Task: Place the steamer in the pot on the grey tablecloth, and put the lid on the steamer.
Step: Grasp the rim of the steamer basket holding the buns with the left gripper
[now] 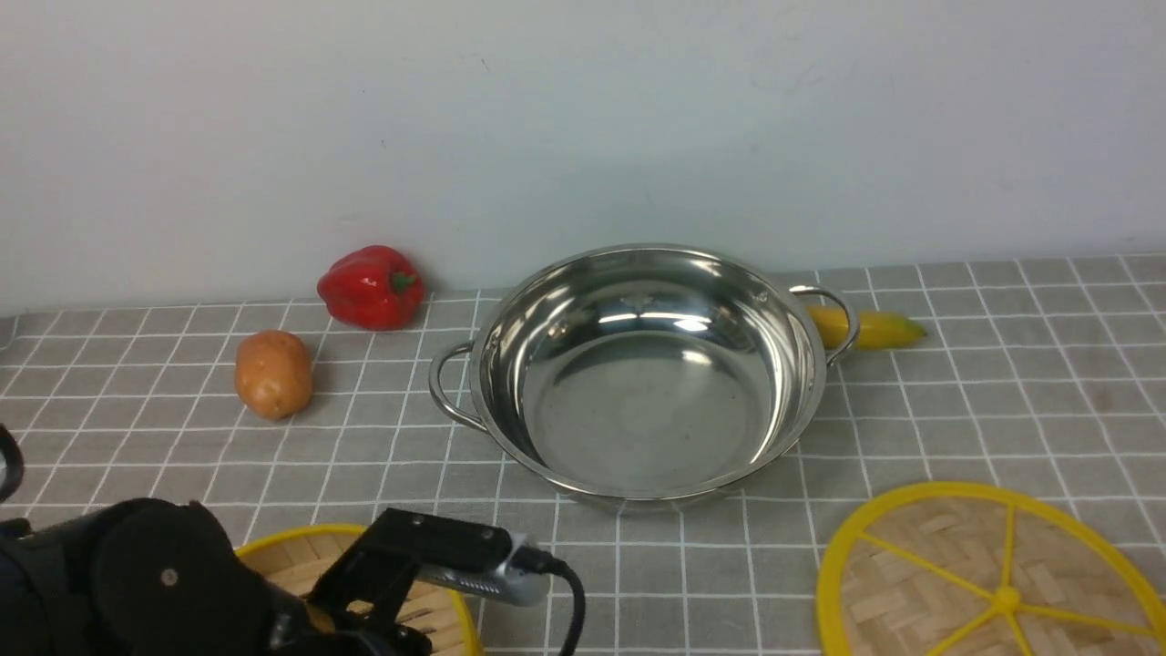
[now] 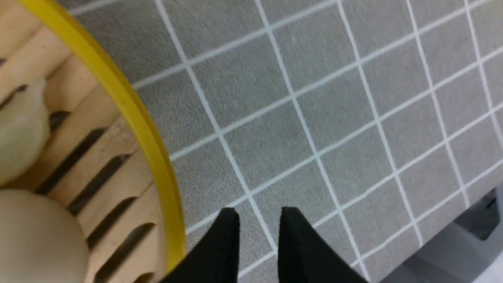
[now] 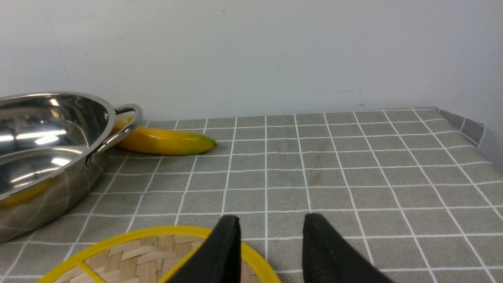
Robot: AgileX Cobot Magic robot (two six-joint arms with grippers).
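The pot (image 1: 638,374) stands empty in the middle of the grey tablecloth (image 1: 1002,383). The steamer (image 1: 301,556) sits at the front left, partly hidden by my left arm (image 1: 164,583). In the left wrist view its yellow rim (image 2: 129,110) and slatted floor show, with pale buns (image 2: 23,129) inside. My left gripper (image 2: 259,220) is just outside that rim over bare cloth, narrowly open and empty. The lid (image 1: 993,583) lies flat at the front right. My right gripper (image 3: 269,222) is open and empty above the lid's far edge (image 3: 149,255). The pot (image 3: 43,157) is beside it.
A red pepper (image 1: 372,287) and a potato (image 1: 273,374) lie to the pot's left. A banana (image 1: 870,330) lies behind the pot's right handle, against the wall. The table's front edge (image 2: 471,220) is close to my left gripper.
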